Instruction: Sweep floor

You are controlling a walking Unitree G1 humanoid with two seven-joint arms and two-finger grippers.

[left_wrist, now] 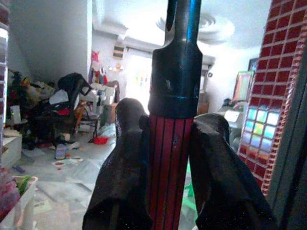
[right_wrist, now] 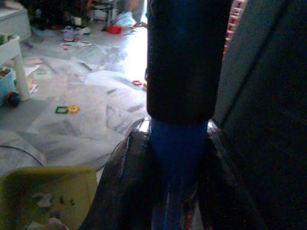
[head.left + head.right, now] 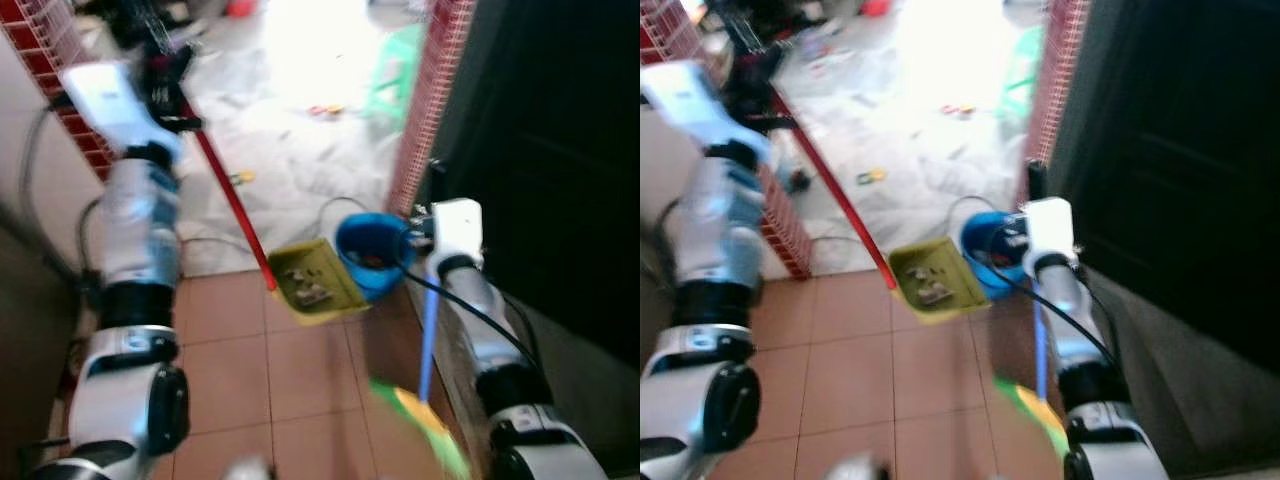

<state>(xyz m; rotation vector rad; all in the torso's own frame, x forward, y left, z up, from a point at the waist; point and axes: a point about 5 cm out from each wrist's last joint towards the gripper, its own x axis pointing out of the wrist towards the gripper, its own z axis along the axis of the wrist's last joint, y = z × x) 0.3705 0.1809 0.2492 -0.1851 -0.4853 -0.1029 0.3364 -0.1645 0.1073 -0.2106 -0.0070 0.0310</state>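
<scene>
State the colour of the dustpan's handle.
Red handle, gripped by the left gripper; clearest in the left wrist view.

From the head we look forward and down at the yellow dustpan [image 3: 315, 278] held above the tiled floor [image 3: 230, 370], both eyes sharing it. Each wrist camera sits close against its handle; the right one shares the dustpan too.

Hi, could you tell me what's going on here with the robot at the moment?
The robot is sweeping. Its left gripper is clamped on the red handle of a yellow dustpan, which is held above the tiled floor and already holds some debris. Its right gripper grips the blue broom handle. A blue bucket stands right behind the dustpan, and scraps are scattered on the pale floor beyond.
</scene>
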